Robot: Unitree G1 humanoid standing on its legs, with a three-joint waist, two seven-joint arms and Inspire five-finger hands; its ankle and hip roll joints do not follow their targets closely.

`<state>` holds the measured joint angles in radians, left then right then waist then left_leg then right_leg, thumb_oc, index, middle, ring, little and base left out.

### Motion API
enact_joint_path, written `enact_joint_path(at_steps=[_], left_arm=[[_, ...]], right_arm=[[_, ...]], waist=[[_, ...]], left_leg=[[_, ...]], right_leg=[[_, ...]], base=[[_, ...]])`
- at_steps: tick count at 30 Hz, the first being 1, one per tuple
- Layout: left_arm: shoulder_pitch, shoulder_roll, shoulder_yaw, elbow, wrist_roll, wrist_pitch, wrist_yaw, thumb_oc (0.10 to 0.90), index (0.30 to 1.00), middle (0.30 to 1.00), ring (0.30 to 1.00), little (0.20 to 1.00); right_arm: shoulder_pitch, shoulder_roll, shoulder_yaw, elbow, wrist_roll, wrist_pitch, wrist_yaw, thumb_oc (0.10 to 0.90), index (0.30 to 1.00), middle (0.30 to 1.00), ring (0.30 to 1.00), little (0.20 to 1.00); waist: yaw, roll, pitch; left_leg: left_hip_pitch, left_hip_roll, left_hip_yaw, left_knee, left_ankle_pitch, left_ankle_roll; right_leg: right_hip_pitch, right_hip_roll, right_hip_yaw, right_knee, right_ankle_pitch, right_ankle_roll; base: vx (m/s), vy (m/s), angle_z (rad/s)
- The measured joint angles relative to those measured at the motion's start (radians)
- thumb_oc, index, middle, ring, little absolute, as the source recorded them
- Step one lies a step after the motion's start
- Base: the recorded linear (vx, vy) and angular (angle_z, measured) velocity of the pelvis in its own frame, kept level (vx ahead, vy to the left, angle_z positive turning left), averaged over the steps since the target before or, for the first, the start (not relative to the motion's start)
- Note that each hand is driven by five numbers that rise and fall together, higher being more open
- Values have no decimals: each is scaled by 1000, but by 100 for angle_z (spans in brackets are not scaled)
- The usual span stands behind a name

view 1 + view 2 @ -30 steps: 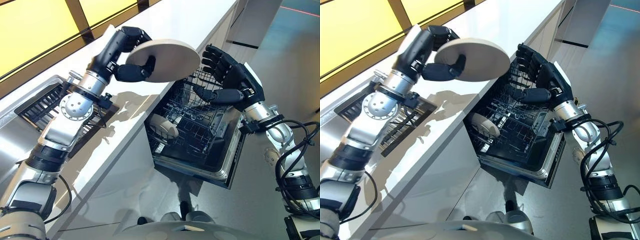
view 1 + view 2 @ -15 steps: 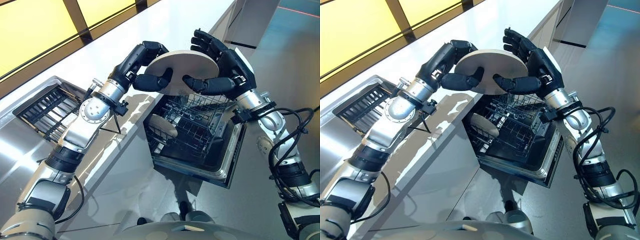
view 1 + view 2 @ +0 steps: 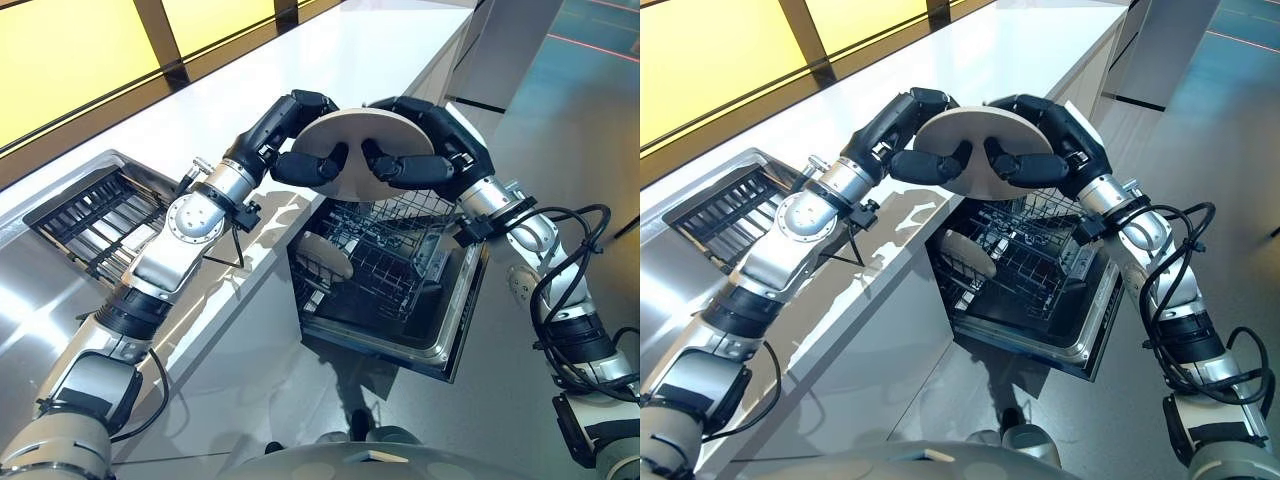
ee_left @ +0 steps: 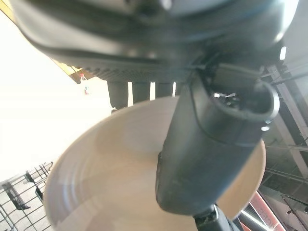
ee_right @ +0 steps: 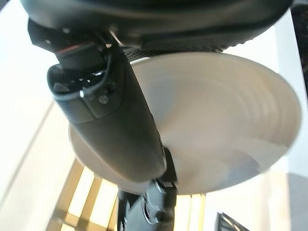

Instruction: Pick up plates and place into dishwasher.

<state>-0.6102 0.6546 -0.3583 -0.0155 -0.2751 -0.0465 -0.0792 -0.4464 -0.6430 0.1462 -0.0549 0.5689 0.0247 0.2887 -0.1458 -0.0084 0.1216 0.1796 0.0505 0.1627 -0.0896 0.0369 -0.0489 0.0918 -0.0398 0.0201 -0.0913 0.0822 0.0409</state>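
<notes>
Left eye view had both of your hands on one beige plate [image 3: 352,150], held in the air above the open dishwasher [image 3: 385,275]. Your left hand [image 3: 295,150] gripped the plate's left rim, thumb curled across the near face and fingers wrapped over the far edge. Your right hand [image 3: 425,150] was still closing around the right rim, its thumb lying on the near face just beside the left thumb without clearly touching it. The plate was tilted, its face turned toward the camera.

In the left wrist view your thumb [image 4: 211,154] pressed flat against the plate's pale face, with the fingers behind the rim. The right wrist view gave the matching picture: thumb [image 5: 115,134] across the plate, the other hand's thumb tip showing at the plate's far edge.

Below the plate, the dishwasher's wire rack [image 3: 390,245] stood pulled out, and a second plate [image 3: 325,258] sat upright in its left part. The white counter [image 3: 300,70] ran along the dishwasher's left side, with a dark slatted drying rack [image 3: 95,225] set into the steel sink area further left, well apart from your hands.
</notes>
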Motion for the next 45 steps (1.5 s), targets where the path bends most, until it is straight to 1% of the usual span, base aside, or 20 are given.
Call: enact_joint_path(at_steps=[5,11,12,15,17,21,23,24,28,30,31,34,36,37,40,43,45], left_arm=[[0,0,-3,0,1,0,-7,100,300,300,300,200],[0,23,-3,-1,2,-3,-10,100,300,300,300,200],[0,26,-3,-1,2,-3,-10,800,900,900,900,900],[0,41,-3,-1,4,-9,-19,800,900,900,900,900],[0,71,-1,-2,18,-27,-24,800,900,900,900,900],[4,152,29,-4,16,-57,-29,800,900,900,900,900],[24,159,47,-21,1,-70,-43,800,900,900,900,900],[45,159,77,-36,-7,-75,-47,800,900,900,900,900],[92,178,203,-52,-8,-76,-48,800,900,900,900,900],[123,218,267,-49,-8,-76,-48,800,900,900,900,900],[145,244,300,-49,-8,-76,-57,800,900,900,900,900],[190,282,333,-46,-8,-76,-67,800,900,900,900,900],[209,288,332,-44,-8,-76,-70,800,900,900,900,900],[224,288,332,-44,-9,-76,-74,800,900,900,900,900],[259,288,332,-45,-33,-76,-84,800,900,900,900,900],[274,275,331,-45,-71,-74,-87,800,900,900,900,900],[274,254,328,-52,-119,-65,-116,800,900,900,900,900]], right_arm=[[-6,0,-1,10,-11,1,3,100,300,300,300,200],[-30,-4,-1,18,-21,26,26,100,300,300,300,200],[-32,-5,-1,18,-22,28,27,100,300,300,300,200],[-41,-5,-1,27,-39,29,34,100,300,300,300,200],[-42,-12,0,37,-64,37,45,100,300,300,300,200],[-7,-71,5,66,-118,44,44,100,300,300,300,200],[1,-72,3,66,-135,42,38,100,300,300,300,200],[11,-83,-1,73,-172,42,33,100,300,300,300,200],[53,-145,-22,130,-243,42,-18,100,300,300,300,200],[76,-188,-36,161,-280,42,-54,100,300,300,300,200],[101,-209,-64,179,-305,43,-78,100,300,300,300,200],[120,-230,-102,221,-374,43,-132,100,300,300,300,200],[120,-245,-105,241,-418,43,-161,100,300,300,300,200],[120,-253,-106,254,-456,43,-179,100,300,300,300,200],[120,-257,-106,276,-549,45,-202,100,300,300,300,200],[120,-257,-106,300,-564,56,-202,100,300,300,300,200],[119,-257,-89,329,-595,69,-206,100,300,300,300,200]], waist=[[2,0,0],[2,0,0],[3,0,0],[8,0,0],[9,0,0],[21,0,0],[25,0,0],[31,0,0],[47,0,0],[57,0,0],[66,0,0],[81,0,0],[88,1,1],[88,1,1],[91,3,2],[94,4,2],[96,4,3]], left_leg=[[0,0,-1,0,0,0],[0,0,-1,0,0,0],[-1,0,-1,0,0,0],[-1,0,-2,0,0,0],[-1,0,-2,0,0,0],[-3,0,-4,0,0,0],[-4,0,-6,0,0,0],[-5,0,-8,0,0,0],[-10,0,-23,0,0,0],[-12,1,-28,0,0,0],[-13,0,-31,0,0,0],[-14,-2,-36,0,1,1],[-15,-3,-40,0,2,2],[-18,-4,-47,0,3,2],[-18,-6,-55,0,4,3],[-22,-8,-67,0,5,4],[-29,-11,-80,0,9,6]], right_leg=[[1,0,0,0,0,0],[0,0,-1,0,0,0],[0,0,-1,0,0,0],[0,0,-2,0,0,0],[0,0,-2,0,0,0],[-1,0,-4,0,0,0],[-2,0,-5,0,-1,0],[-2,-1,-7,0,-1,0],[-1,-2,-21,0,-1,0],[0,-2,-30,0,-2,0],[0,-3,-33,0,-2,1],[1,-5,-37,0,-3,2],[2,-6,-41,0,-3,2],[3,-8,-54,0,-4,3],[6,-10,-63,0,-6,2],[7,-13,-73,0,-7,3],[7,-17,-88,0,-8,4]], base=[[0,0,0],[0,0,0],[0,0,0],[0,0,0],[0,0,0],[0,0,0],[-3,-3,2],[-6,-8,4],[3,-15,9],[13,-17,8],[15,-20,7],[13,-15,5],[14,-7,8],[19,-3,13],[33,-6,8],[43,-12,10],[41,-20,18]])
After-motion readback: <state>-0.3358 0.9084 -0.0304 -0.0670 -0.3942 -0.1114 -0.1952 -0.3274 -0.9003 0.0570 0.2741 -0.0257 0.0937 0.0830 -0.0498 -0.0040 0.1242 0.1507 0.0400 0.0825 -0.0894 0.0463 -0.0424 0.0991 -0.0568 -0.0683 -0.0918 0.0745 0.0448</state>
